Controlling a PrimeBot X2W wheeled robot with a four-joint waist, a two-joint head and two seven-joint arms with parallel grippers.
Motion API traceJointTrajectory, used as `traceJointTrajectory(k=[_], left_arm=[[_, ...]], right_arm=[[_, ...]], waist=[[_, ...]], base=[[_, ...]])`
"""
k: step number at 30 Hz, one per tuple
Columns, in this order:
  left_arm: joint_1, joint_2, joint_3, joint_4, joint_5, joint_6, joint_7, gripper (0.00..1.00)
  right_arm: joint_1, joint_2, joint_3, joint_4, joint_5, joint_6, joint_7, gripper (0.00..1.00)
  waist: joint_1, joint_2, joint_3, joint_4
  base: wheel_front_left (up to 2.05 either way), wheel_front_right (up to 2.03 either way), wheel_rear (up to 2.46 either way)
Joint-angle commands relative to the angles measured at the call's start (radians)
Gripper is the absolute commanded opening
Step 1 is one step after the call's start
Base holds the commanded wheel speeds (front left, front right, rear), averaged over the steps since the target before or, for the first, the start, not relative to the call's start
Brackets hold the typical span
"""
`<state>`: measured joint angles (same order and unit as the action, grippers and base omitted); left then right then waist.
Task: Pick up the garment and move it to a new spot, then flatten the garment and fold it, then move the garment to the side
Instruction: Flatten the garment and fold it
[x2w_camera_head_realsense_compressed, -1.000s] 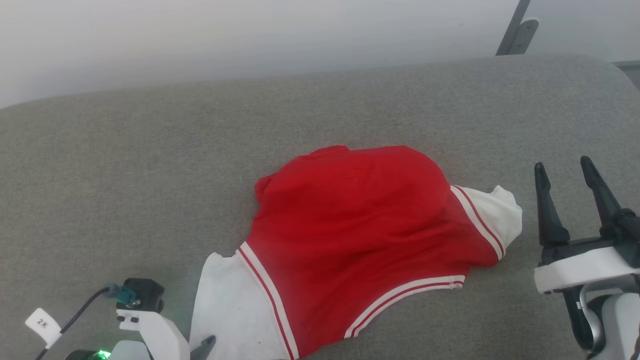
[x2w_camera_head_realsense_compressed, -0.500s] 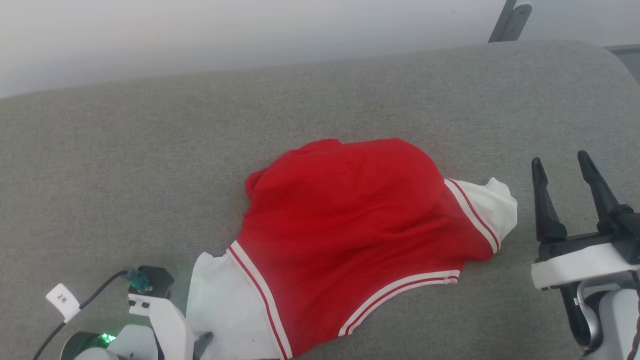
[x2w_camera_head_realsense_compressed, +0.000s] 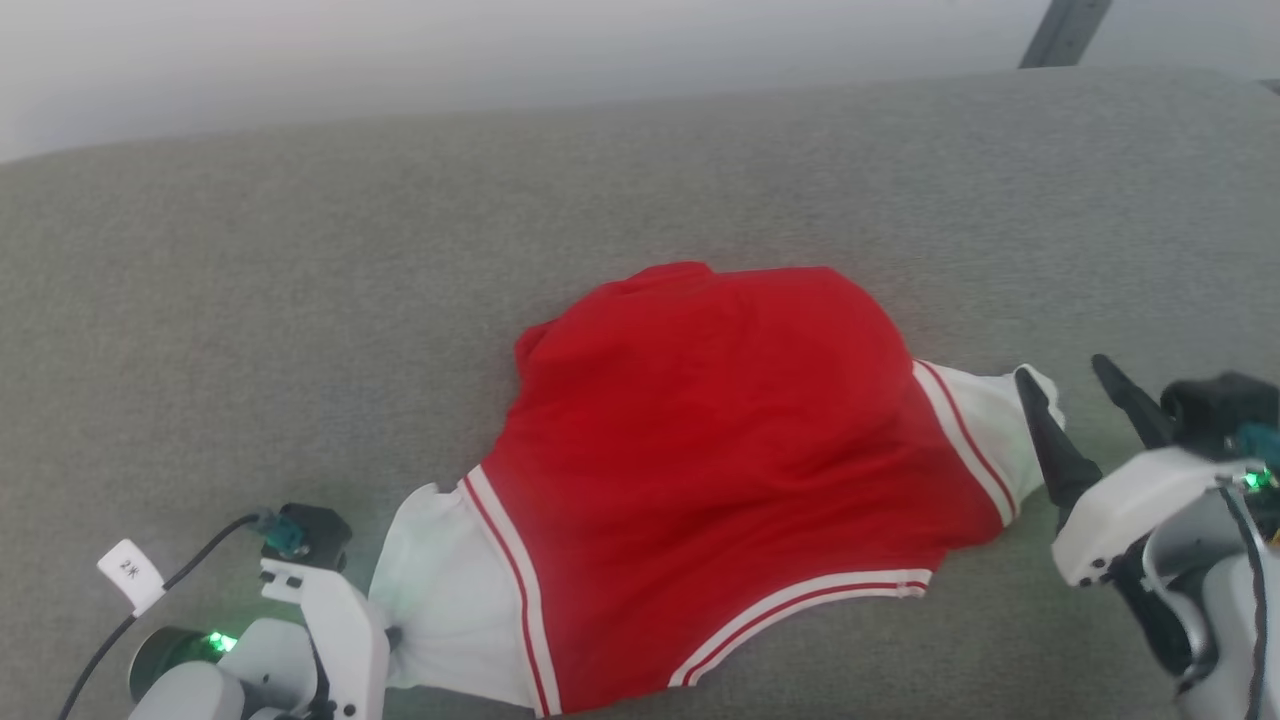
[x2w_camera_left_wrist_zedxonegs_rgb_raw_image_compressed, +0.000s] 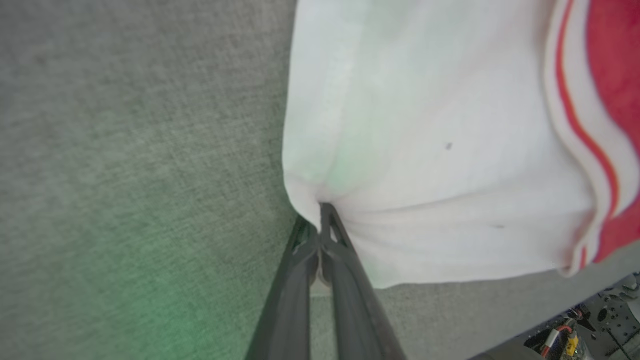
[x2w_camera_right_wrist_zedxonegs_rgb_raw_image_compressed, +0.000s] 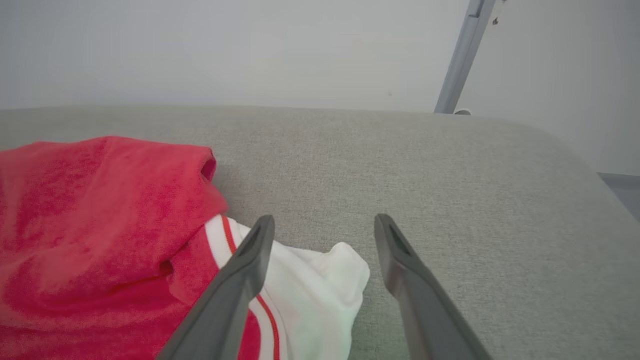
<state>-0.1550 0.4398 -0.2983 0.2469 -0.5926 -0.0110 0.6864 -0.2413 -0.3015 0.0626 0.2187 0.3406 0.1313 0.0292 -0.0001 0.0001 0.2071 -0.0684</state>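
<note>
Small white paper tag (x2w_camera_head_realsense_compressed: 131, 574) hangs on a thin black cable (x2w_camera_head_realsense_compressed: 212, 540) that runs to the wrist camera behind the left hand (x2w_camera_head_realsense_compressed: 394, 635). It carries a short dark mark. First character reads "2", the second is too small to tell.

The garment (x2w_camera_head_realsense_compressed: 720, 470) lies spread on the upholstered surface (x2w_camera_head_realsense_compressed: 250, 330), a little right of its middle. One sleeve (x2w_camera_head_realsense_compressed: 450, 590) reaches toward the near left, where the left pincer (x2w_camera_left_wrist_zedxonegs_rgb_raw_image_compressed: 320, 210) is closed on its edge. The other sleeve (x2w_camera_head_realsense_compressed: 1000, 420) points right. The right pincer (x2w_camera_head_realsense_compressed: 1060, 368) stands just beside it, jaws apart, one finger at the sleeve's tip. A wall (x2w_camera_head_realsense_compressed: 500, 60) runs behind the surface, with a slanted post (x2w_camera_head_realsense_compressed: 1065, 30) at the far right.
</note>
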Motion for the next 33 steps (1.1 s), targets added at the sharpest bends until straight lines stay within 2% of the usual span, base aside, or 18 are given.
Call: traceJointTrajectory(k=[1,10,16,20,21,22,28,33], left_arm=[[-0.003,-0.022,-0.021,0.065,0.019,0.010,-0.005,0.00],[-0.063,-0.047,-0.036,0.093,0.017,-0.013,-0.039,0.00],[-0.089,-0.059,-0.046,0.107,0.015,-0.026,-0.056,0.00],[-0.101,-0.064,-0.050,0.113,0.014,-0.028,-0.067,0.00],[-0.104,-0.065,-0.051,0.113,0.015,-0.028,-0.070,0.00],[-0.108,-0.067,-0.050,0.114,0.012,-0.030,-0.072,0.00],[-0.138,-0.053,-0.041,0.109,0.011,-0.029,-0.075,0.00],[-0.177,-0.008,-0.011,0.027,-0.011,-0.032,-0.038,0.00]], right_arm=[[-0.022,-0.010,0.008,0.011,0.017,-0.001,0.019,1.00],[-0.155,-0.115,0.052,0.168,0.187,-0.001,0.281,1.00],[-0.200,-0.148,0.090,0.243,0.267,-0.001,0.466,1.00],[-0.216,-0.148,0.119,0.300,0.274,-0.001,0.550,1.00],[-0.219,-0.147,0.126,0.311,0.278,0.000,0.566,0.74],[-0.223,-0.148,0.135,0.318,0.282,0.000,0.583,0.00],[-0.250,-0.167,0.147,0.312,0.313,-0.001,0.639,0.00],[-0.276,-0.169,0.135,0.231,0.362,-0.001,0.638,0.00]], waist=[[0.0001,-0.0001,0.007,0.009],[0.0001,-0.0001,0.046,0.060],[0.0001,-0.0001,0.064,0.085],[0.0001,-0.0001,0.072,0.096],[0.0001,-0.0001,0.073,0.098],[0.0001,-0.0001,0.075,0.100],[0.0001,-0.0001,0.059,0.104],[0.0001,-0.0001,0.007,0.095]], base=[[0.00,0.00,0.00],[0.00,0.00,0.00],[0.00,0.00,0.00],[0.00,0.00,0.00],[0.00,0.00,0.00],[0.00,0.00,0.00],[0.00,0.00,0.00],[0.00,0.00,0.00]])
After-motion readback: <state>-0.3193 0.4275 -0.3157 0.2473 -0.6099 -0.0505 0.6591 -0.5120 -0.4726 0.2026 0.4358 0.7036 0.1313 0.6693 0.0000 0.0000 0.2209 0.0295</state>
